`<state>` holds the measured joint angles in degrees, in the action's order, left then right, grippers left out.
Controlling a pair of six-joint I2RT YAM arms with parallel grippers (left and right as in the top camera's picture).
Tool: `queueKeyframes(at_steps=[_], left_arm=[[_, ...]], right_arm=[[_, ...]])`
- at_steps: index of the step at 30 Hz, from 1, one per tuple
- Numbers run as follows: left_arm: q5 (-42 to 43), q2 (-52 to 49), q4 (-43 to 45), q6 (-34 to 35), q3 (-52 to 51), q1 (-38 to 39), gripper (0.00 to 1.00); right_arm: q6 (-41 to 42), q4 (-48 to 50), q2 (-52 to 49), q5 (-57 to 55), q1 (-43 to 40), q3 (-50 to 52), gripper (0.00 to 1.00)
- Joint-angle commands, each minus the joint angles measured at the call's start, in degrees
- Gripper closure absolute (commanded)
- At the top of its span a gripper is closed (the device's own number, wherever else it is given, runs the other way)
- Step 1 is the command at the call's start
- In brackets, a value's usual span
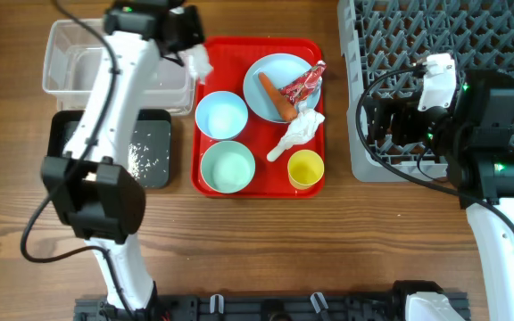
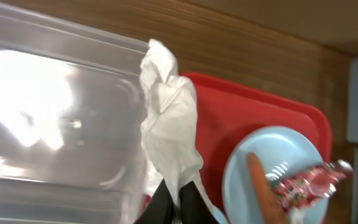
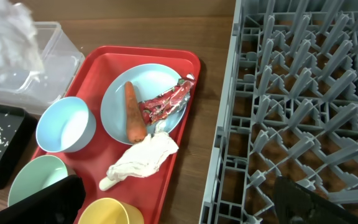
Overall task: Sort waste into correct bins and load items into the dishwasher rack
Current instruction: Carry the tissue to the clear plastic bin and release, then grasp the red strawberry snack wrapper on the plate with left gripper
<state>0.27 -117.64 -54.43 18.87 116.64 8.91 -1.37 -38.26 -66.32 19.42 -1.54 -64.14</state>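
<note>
On the near side of the worktop point(image 1: 346, 232), the yellow cup point(image 1: 305, 168) and the mint-green bowl point(image 1: 227, 167) stand upright at the near edge of the red tray point(image 1: 226, 53). To their left, off that tray, the black tray point(image 1: 159, 129) holds scattered rice grains point(image 1: 138, 159).

Mid-depth, the pale blue bowl point(image 1: 220, 115) sits upright and empty. A crumpled napkin point(image 1: 302, 129) lies beside it, with the white plastic spoon point(image 3: 109, 182) protruding from beneath. The right fingers point(image 3: 42, 199) are spread wide with nothing between them, above the near left part of the dishwasher rack point(image 1: 418, 36).

Further back, the pale blue plate point(image 1: 270, 67) carries the carrot piece point(image 1: 273, 96). The red wrapper point(image 1: 303, 82) is touching the carrot.

At the far left, the left fingers point(image 2: 159, 205) are pressed onto a second, held napkin point(image 2: 166, 118). It is raised over the line where the clear tub point(image 1: 70, 62) meets the red tray's far corner.
</note>
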Motion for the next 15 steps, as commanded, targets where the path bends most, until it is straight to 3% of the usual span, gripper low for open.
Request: queueKeyframes(at_steps=[1,6,7,8,10,11,13,15], left_arm=[[-2.56,0.00,-1.92,3.34,0.04,-4.68,0.96],[-6.38,-1.31,-4.72,4.74,-0.44,-9.53,0.96],[-6.38,-2.12,-4.72,4.72,-0.44,-9.84,0.84],[-6.38,-2.84,-4.52,4.70,-0.44,-9.88,0.61],[-6.36,-4.74,-3.61,3.89,-0.44,-9.62,0.05],[-6.36,-4.96,-3.15,3.87,-0.44,-9.49,0.01],[-6.36,-4.85,-1.29,3.85,-0.37,-9.20,0.00],[-1.84,-4.13,1.44,-0.35,-0.11,-8.15,0.00]], right_arm=[[0.04,0.04,-0.33,-0.55,0.20,-1.36,0.00],[0.02,0.28,-0.33,-0.55,0.20,-1.36,0.00],[0.02,0.39,-0.33,-0.55,0.20,-1.36,0.00],[0.04,0.44,-0.33,-0.55,0.20,-1.36,0.00],[0.04,0.44,-0.33,-0.55,0.20,-1.36,0.00],[0.02,0.44,-0.33,-0.52,0.20,-1.36,0.00],[0.04,0.35,-0.33,-0.55,0.20,-1.36,0.00],[0.04,0.28,-0.33,-0.55,0.20,-1.36,0.00]])
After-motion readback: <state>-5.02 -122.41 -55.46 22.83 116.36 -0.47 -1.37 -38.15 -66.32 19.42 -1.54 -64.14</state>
